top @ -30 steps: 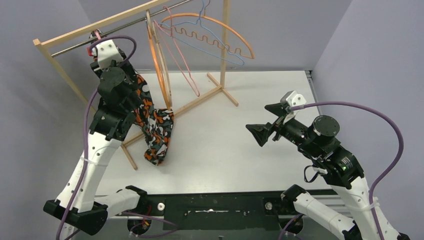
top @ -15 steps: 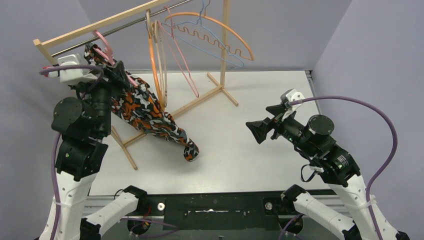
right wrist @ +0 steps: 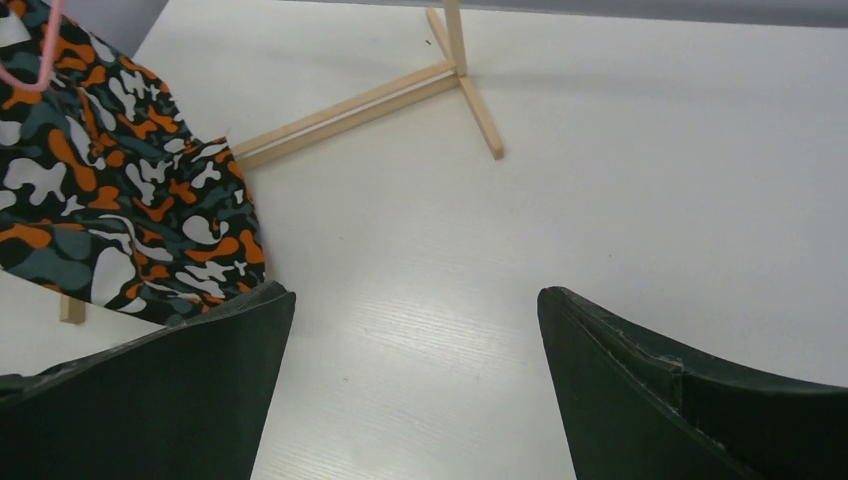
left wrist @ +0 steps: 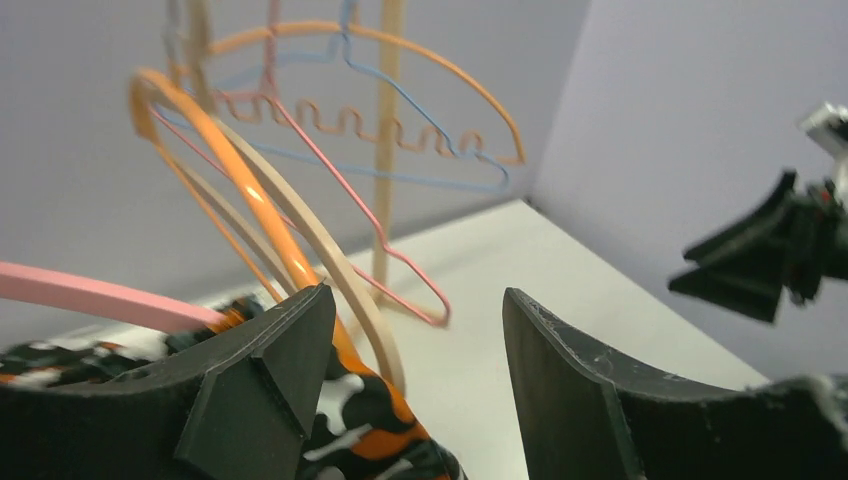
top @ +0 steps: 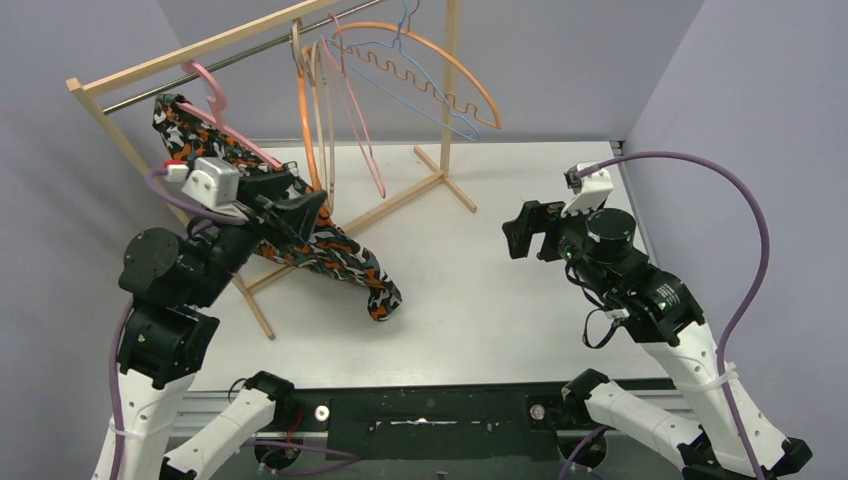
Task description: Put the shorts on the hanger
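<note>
The camouflage shorts (top: pixel 320 250) hang draped over the thick pink hanger (top: pixel 207 82), whose hook sits at the metal rail of the wooden rack (top: pixel 140 75). The cloth slopes down to the right and its lower end hangs above the table. My left gripper (top: pixel 305 215) is open and empty, close over the middle of the shorts. In the left wrist view the gripper (left wrist: pixel 410 370) has the shorts (left wrist: pixel 375 435) and the pink hanger bar (left wrist: pixel 80 295) at its left finger. My right gripper (top: pixel 520 232) is open and empty over the table. Its view (right wrist: pixel 415 380) shows the shorts (right wrist: pixel 110 200) at left.
Orange hangers (top: pixel 305 120), a thin pink wire hanger (top: pixel 360 130) and a blue one (top: pixel 420 90) hang on the rack beside the shorts. The rack's wooden foot (top: pixel 400 200) crosses the table and shows in the right wrist view (right wrist: pixel 400 95). Grey walls stand on three sides.
My left gripper has let go and swung from the hanger's hook at the rail down to the right, over the shorts. The shorts stay on the hanger. My right gripper has turned and lowered slightly.
</note>
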`<state>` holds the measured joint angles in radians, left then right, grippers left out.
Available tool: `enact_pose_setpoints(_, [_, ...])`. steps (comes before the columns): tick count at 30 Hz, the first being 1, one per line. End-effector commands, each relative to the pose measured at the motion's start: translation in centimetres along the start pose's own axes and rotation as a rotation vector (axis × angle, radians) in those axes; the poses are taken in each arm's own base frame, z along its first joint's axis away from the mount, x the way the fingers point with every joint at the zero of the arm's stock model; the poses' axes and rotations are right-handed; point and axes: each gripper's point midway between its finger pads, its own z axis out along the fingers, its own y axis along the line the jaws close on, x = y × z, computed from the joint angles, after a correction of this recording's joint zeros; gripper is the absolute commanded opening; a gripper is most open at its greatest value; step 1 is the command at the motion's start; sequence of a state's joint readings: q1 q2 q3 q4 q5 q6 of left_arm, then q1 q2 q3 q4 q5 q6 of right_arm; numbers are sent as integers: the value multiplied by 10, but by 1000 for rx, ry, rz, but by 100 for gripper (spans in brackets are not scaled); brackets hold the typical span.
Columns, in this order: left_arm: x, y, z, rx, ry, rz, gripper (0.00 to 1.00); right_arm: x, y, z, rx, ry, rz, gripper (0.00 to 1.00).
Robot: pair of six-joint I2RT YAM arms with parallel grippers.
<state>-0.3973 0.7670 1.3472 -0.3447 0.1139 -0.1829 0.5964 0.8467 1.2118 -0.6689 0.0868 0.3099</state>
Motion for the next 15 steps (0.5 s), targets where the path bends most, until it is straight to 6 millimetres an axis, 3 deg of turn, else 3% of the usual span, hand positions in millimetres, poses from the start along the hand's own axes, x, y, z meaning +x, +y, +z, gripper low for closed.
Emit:
enact_pose_setpoints(1, [36,-37,-19,212,109,-63,62,-16,-19,-8,128,-48,57,98])
enact_pose_setpoints(7, [80,-19,-34,106,189,-130,62,-12,-24,-10,152,-40,73,98])
enact_pose_setpoints(15, [131,0,-50,-28,248,-285,64,-22,-29,-22,166,-118,132,98])
